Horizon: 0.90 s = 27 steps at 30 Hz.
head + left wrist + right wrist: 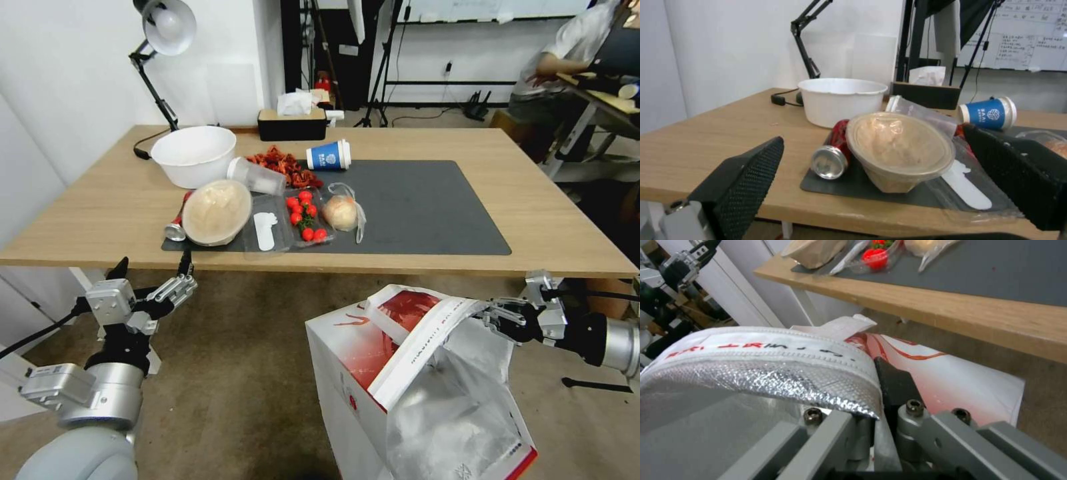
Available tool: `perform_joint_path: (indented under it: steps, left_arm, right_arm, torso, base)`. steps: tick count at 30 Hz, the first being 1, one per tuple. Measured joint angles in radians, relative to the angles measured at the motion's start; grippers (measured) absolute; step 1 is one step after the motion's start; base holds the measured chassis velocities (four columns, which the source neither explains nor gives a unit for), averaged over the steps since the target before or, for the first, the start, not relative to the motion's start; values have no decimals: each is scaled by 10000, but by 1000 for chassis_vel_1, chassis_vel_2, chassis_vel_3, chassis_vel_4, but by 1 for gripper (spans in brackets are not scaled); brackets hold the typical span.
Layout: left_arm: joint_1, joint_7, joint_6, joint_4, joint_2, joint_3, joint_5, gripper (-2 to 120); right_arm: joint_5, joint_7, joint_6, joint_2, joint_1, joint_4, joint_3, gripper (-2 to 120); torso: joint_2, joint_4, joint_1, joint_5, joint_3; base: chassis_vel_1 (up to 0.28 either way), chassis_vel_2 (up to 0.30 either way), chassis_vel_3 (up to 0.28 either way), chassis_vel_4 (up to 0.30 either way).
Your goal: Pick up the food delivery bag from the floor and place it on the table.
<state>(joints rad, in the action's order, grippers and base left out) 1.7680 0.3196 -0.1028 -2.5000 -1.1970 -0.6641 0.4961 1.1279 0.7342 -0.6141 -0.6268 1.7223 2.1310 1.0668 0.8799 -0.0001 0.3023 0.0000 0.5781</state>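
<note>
The large boxy white paper food delivery bag (pixel 373 373) with red printed panels, silver foil lining and a flat white rim band stands below and in front of the near edge of the long light-wood table (pixel 93 220); its base is out of view, so whether it rests on the brownish-grey carpet floor (pixel 233 360) cannot be told. Its mouth gapes open, and the foil-lined rim folds outward toward the robot's right. The right gripper (pixel 492 315) is pinched on that rim band; the right wrist view shows the black fingers (pixel 891 383) pressed against the white band and the crinkled foil (pixel 773 383) under it.

The left gripper (pixel 181 279) hovers just below the table's near edge, on the left, with its two black textured pads (pixel 746 176) spread apart and nothing between them.

On the table a large dark grey mat (pixel 427 207) has its right half bare. The left part is crowded: a white round bowl (pixel 193 155), a lidded tan paper bowl (pixel 217 211), a red drink can (pixel 177 225) on its side, a clear tray of cherry tomatoes (pixel 305 215), a bun in a clear plastic bag (pixel 343 212), and a blue paper cup (pixel 329 156) lying on its side. The tabletop to the right of the mat is open wood. Carpet lies open between the left arm and the bag
</note>
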Motion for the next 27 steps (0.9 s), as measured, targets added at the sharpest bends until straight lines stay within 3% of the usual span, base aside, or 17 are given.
perform_joint_path:
  steps: [27]
  left_arm:
    - [25, -11, 195, 0, -39, 32, -168, 100]
  right_arm:
    - [-97, 18, 55, -55, -36, 39, -27, 0]
  torso:
    - [1310, 2, 572, 0, 736]
  base:
    - [0, 0, 0, 0]
